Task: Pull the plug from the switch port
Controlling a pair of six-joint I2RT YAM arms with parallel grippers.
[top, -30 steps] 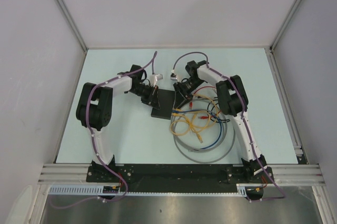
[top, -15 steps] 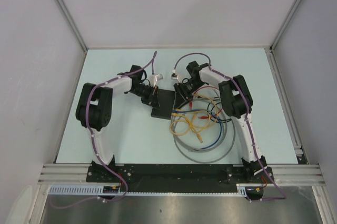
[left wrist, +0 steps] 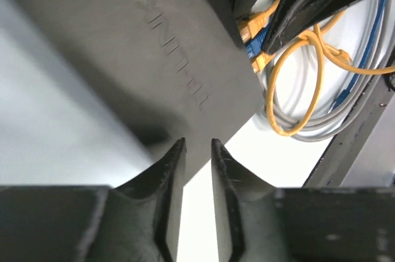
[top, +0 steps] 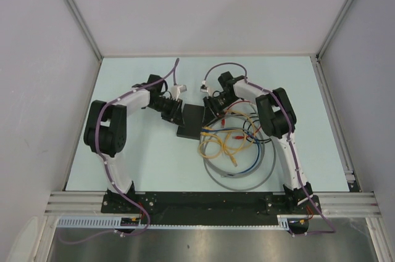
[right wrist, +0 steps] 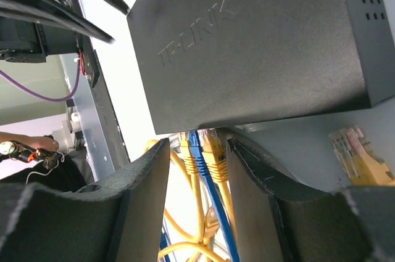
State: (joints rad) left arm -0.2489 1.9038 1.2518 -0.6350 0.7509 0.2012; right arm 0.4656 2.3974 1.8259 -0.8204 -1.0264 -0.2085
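Top external view: nearest my side, a grey cable loop point(top: 242, 176) lies on the table point(top: 154, 157) to the near right of the switch point(top: 192, 120), with loose yellow cables point(top: 217, 143) coiled over it. The switch, a flat black TP-LINK box, lies flat on the table, and the cables run into its right edge. The left gripper point(top: 173, 111) sits at the switch's near left corner. The right gripper point(top: 213, 109) sits at its near right corner, over the plugs.

From the left wrist I see my two fingers point(left wrist: 170, 172) parted by only a narrow slit. Bare table shows through it and nothing is held. Their tips hang just off the switch's near edge.

From the right wrist, the fingers point(right wrist: 145, 194) stand about half apart and straddle three plugs seated side by side in the switch's ports: a blue plug point(right wrist: 196, 148) between two yellow plugs point(right wrist: 213, 151). A clear gap shows beside the first finger. The other finger runs so close to the nearest yellow plug that I cannot say whether it touches, though I see no squeeze on it. A spare yellow connector point(right wrist: 361, 157) lies on the table just beside the switch.
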